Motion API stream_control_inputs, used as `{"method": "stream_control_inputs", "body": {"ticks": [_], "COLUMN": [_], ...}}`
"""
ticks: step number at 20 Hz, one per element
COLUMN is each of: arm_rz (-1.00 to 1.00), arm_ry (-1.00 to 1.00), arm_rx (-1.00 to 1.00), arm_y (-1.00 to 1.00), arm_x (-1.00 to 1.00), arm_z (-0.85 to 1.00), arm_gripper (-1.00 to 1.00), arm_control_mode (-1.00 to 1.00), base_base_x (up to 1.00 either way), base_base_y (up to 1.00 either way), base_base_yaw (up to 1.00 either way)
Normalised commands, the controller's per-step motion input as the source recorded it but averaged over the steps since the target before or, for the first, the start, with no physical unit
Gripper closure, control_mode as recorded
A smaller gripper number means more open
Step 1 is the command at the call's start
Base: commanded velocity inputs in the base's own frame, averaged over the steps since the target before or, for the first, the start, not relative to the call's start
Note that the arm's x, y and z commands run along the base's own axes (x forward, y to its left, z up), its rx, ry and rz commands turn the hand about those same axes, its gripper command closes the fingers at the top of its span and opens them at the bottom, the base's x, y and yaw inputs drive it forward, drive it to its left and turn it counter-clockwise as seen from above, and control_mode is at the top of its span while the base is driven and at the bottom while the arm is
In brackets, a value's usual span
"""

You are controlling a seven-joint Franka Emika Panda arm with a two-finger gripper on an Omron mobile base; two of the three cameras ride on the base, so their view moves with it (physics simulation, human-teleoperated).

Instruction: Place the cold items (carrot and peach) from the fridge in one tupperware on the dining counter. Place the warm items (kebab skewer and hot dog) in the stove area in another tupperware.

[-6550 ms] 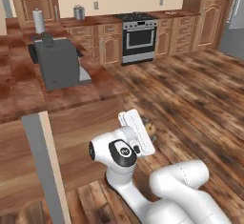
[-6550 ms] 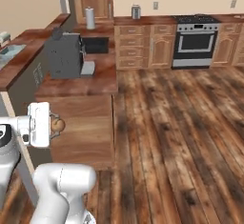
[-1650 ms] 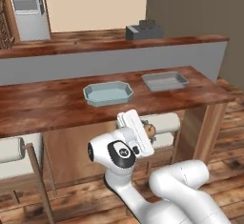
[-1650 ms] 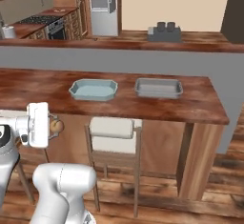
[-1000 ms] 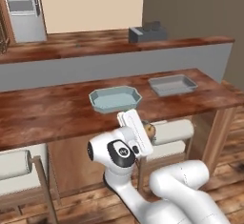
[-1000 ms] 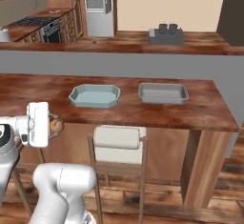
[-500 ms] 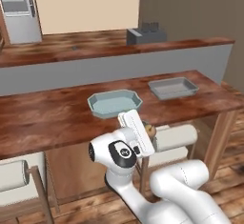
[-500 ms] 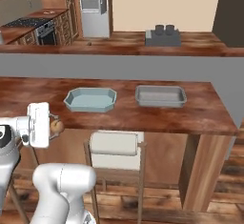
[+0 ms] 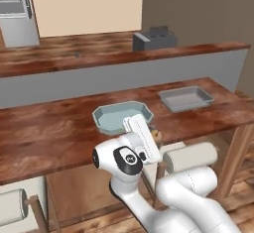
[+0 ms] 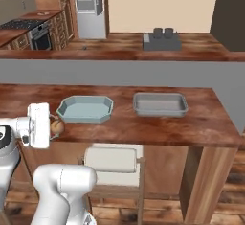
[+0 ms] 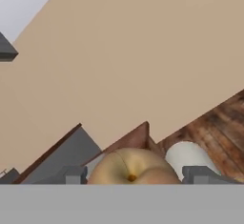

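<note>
My gripper [image 9: 155,136] is shut on a yellow-orange peach [image 9: 157,134], held at counter height just in front of the dining counter [image 9: 44,138]. In the right base view the peach [image 10: 57,127] sits in the gripper [image 10: 54,127] near the counter's front edge. The hand view shows the peach [image 11: 131,167] between the two fingertips of the gripper [image 11: 133,175]. A light blue tupperware [image 9: 101,121] [image 10: 67,115] lies just beyond the peach. A grey rectangular tupperware [image 9: 168,103] [image 10: 160,111] lies to its right. Both look empty. Carrot, kebab skewer and hot dog are out of view.
A dark grey coffee machine stands on the higher back counter. White-cushioned stools [image 9: 191,157] [image 10: 112,159] are tucked under the dining counter, another stool [image 9: 12,207] at the left. The fridge [image 9: 17,14] [image 10: 88,6] stands far behind.
The whole picture has shifted: the base has moved and the dining counter with both tupperwares is nearer. The peach stays in the gripper throughout.
</note>
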Motion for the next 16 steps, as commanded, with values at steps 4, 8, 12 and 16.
{"method": "stream_control_inputs", "body": {"ticks": [4,8,12,16], "arm_rz": [0.00,-0.09,-0.39,-0.04], "arm_ry": [0.00,0.00,0.00,0.01], "arm_rx": [0.00,-0.01,-0.03,0.14], "arm_y": [0.00,0.07,0.42,0.16], "arm_x": [0.00,0.00,0.14,0.53], "arm_z": [0.00,0.05,0.24,0.58], "arm_gripper": [1.00,1.00,1.00,1.00], "arm_control_mode": [1.00,-1.00,-1.00,-1.00], "base_base_x": [0.48,0.09,0.00,0.00], "base_base_y": [0.20,0.20,0.00,0.00], "base_base_yaw": [-0.08,-0.14,0.00,0.00]}}
